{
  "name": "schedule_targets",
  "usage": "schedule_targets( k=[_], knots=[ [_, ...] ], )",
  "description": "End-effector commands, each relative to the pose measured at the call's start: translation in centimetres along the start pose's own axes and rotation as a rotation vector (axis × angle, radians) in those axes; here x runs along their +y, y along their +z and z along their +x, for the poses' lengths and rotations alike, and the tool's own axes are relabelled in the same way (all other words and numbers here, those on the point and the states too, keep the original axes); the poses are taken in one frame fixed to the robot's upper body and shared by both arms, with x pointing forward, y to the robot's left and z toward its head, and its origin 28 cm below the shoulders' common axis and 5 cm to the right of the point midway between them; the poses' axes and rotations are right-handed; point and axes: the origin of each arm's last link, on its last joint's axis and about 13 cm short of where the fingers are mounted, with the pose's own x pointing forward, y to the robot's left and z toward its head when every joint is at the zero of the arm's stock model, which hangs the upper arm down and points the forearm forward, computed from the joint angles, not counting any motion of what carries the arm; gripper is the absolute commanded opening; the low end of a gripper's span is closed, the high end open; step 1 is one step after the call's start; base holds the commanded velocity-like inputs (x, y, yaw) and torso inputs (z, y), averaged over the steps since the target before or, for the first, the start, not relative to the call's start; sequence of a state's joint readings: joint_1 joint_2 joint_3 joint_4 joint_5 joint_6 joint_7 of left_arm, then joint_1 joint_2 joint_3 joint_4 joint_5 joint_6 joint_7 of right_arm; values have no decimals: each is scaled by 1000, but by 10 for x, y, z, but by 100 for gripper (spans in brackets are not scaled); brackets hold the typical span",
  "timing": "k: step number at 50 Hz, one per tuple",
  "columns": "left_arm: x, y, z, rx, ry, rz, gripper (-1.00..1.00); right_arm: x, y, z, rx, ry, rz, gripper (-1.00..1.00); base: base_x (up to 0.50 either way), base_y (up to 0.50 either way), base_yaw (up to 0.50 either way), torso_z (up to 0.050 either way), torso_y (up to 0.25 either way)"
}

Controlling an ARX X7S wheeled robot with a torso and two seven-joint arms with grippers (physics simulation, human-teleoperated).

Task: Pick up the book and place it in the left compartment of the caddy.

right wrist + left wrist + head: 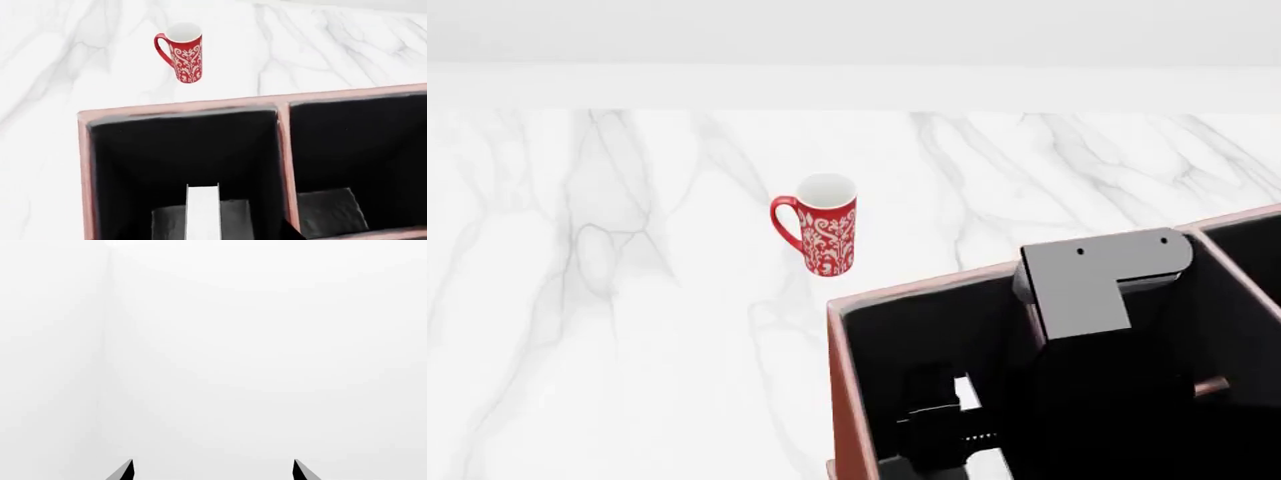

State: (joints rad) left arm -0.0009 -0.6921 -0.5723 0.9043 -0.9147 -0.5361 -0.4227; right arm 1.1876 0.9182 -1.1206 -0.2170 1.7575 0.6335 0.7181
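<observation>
The reddish-brown caddy (918, 286) stands at the lower right of the head view and fills the right wrist view (180, 107). The book (202, 212) stands inside the left compartment (180, 155), showing only its white page edge; its black covers merge with the lining. It also shows in the head view (968, 390). My right gripper (210, 236) is above that compartment (941, 435), its jaws wide apart on either side of the book, with the floor showing between them and the book. My left gripper (213, 471) is open and empty, facing a blank white surface.
A red white-patterned mug (823, 232) stands on the marble counter (627, 330) beyond the caddy's far left corner; it also shows in the right wrist view (183, 52). A smaller black-lined section (347, 150) lies beside the left compartment. My grey right forearm (1094, 280) hangs over the caddy.
</observation>
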Motion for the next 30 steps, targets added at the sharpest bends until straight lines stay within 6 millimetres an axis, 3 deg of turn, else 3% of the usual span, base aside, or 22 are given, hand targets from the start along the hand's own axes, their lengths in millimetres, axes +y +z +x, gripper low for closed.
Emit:
schedule_targets(
  k=[1,30],
  knots=[
    [0,0,0,0,-3,-1,100,5,3,-18,-97,-4,-15,100,0,0,0,0,0],
    [-1,1,-1,-4,0,-9,100,23,5,-75,-408,-28,5,100,0,0,0,0,0]
  ],
)
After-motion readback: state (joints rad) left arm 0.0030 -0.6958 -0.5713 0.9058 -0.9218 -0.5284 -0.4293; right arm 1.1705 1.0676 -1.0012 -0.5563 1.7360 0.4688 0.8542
